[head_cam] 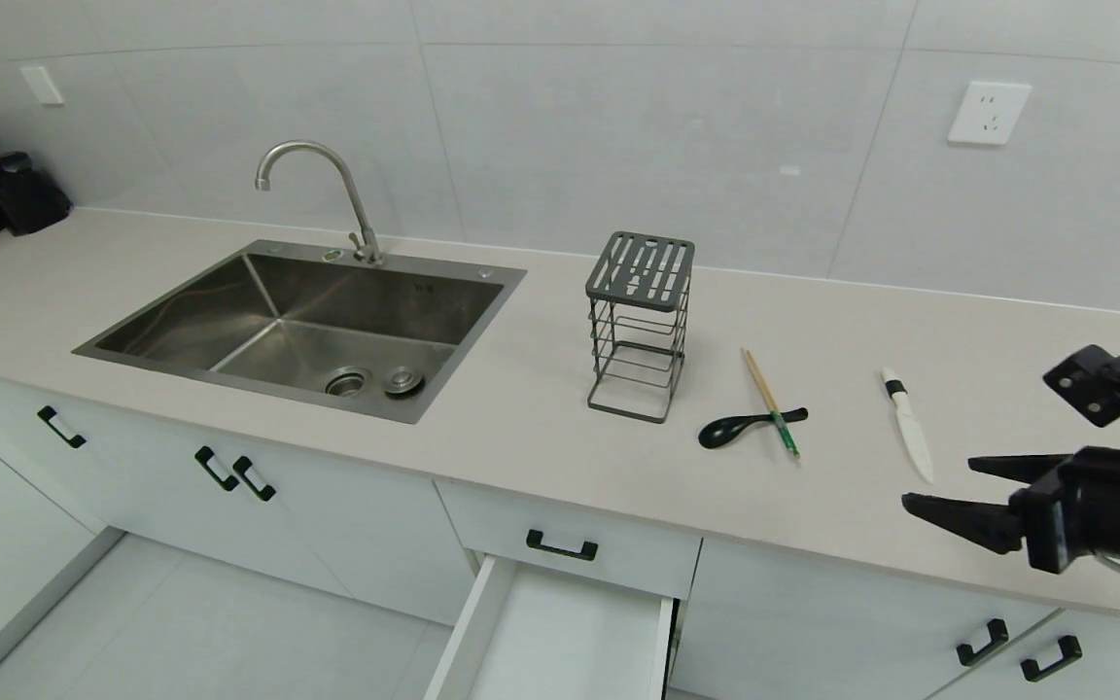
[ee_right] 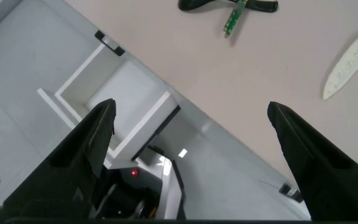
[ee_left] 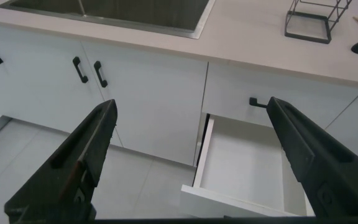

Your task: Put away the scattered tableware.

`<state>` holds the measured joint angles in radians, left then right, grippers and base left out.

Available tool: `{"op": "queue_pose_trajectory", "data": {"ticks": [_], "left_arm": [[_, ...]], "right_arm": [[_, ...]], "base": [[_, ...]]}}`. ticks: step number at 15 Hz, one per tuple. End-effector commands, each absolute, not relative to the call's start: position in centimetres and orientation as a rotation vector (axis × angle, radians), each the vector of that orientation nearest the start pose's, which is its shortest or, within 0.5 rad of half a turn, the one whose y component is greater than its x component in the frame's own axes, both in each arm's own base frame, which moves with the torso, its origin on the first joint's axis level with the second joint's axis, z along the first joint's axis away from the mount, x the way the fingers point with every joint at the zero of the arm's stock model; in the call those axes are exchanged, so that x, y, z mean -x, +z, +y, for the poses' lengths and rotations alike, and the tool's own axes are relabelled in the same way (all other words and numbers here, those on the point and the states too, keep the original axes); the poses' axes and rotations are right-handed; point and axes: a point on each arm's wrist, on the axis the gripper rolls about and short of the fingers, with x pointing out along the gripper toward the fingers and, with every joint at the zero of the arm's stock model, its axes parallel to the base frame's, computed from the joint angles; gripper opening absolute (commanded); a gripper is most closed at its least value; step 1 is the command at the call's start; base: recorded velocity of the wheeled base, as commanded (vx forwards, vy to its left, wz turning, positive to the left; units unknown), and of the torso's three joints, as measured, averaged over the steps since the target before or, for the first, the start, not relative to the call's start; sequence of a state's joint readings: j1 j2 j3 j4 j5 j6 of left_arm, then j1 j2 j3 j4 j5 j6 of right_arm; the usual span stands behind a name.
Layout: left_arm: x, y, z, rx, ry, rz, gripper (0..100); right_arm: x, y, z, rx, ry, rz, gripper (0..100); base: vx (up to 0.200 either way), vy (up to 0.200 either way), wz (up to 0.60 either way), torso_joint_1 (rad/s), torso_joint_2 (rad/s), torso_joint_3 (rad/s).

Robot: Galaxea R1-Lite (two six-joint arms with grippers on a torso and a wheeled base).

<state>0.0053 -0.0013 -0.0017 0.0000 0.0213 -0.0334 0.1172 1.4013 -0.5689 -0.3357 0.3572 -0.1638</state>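
The right gripper [head_cam: 939,483] is spread open and holds nothing. It hangs over the near edge of the counter [head_cam: 521,408], just to the right of the knife [head_cam: 907,424]. The left gripper [ee_left: 190,106] is also wide open and empty, low in front of the cabinets, near the open drawer [ee_left: 247,162].

In my judgement the task is only at its start. All the tableware lies on the counter, the wire rack [head_cam: 640,326] stands upright with nothing in it, and the part of the drawer that can be seen is bare. So everything is left to do.

The knife lies with its long axis from far to near, the pointed end toward the near right. The spoon [head_cam: 750,426] lies left to right, its bowl on the left. The chopsticks [head_cam: 769,401] run far to near across the spoon's handle, green ends near.
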Motion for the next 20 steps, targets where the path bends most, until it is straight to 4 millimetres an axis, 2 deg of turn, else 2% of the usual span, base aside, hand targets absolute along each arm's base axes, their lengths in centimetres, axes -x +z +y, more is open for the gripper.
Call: {"op": "queue_pose_trajectory", "data": {"ticks": [1, 4, 10, 12, 13, 15, 17, 20], "left_arm": [[2.3, 7.6, 0.0, 0.034, 0.028, -0.002, 100], [2.3, 7.6, 0.0, 0.034, 0.028, -0.002, 100], [2.3, 7.6, 0.0, 0.034, 0.028, -0.002, 100], [2.3, 7.6, 0.0, 0.034, 0.028, -0.002, 100], [2.3, 7.6, 0.0, 0.034, 0.028, -0.002, 100], [2.3, 7.6, 0.0, 0.034, 0.028, -0.002, 100], [2.3, 7.6, 0.0, 0.034, 0.028, -0.002, 100], [2.3, 7.6, 0.0, 0.034, 0.028, -0.002, 100]], "right_arm": [[-24.7, 15.8, 6.2, 0.127, 0.58, 0.512, 100], [-27.9, 15.6, 8.7, 0.163, 0.561, 0.513, 100], [-32.0, 12.6, 9.6, 0.187, 0.463, 0.592, 100], [-32.5, 12.2, 9.8, 0.177, 0.456, 0.601, 100], [-33.7, 11.5, 10.1, 0.158, 0.437, 0.617, 100], [-34.9, 10.9, 10.4, 0.138, 0.409, 0.625, 100], [-36.9, 10.6, 10.6, 0.111, 0.387, 0.61, 100], [-38.3, 9.2, 9.9, 0.117, 0.336, 0.631, 100]], "base": [[0.0, 0.0, 0.0, 0.0, 0.0, 0.0], [0.0, 0.0, 0.0, 0.0, 0.0, 0.0], [0.0, 0.0, 0.0, 0.0, 0.0, 0.0], [0.0, 0.0, 0.0, 0.0, 0.0, 0.0], [0.0, 0.0, 0.0, 0.0, 0.0, 0.0], [0.0, 0.0, 0.0, 0.0, 0.0, 0.0], [0.0, 0.0, 0.0, 0.0, 0.0, 0.0], [0.0, 0.0, 0.0, 0.0, 0.0, 0.0]]}}
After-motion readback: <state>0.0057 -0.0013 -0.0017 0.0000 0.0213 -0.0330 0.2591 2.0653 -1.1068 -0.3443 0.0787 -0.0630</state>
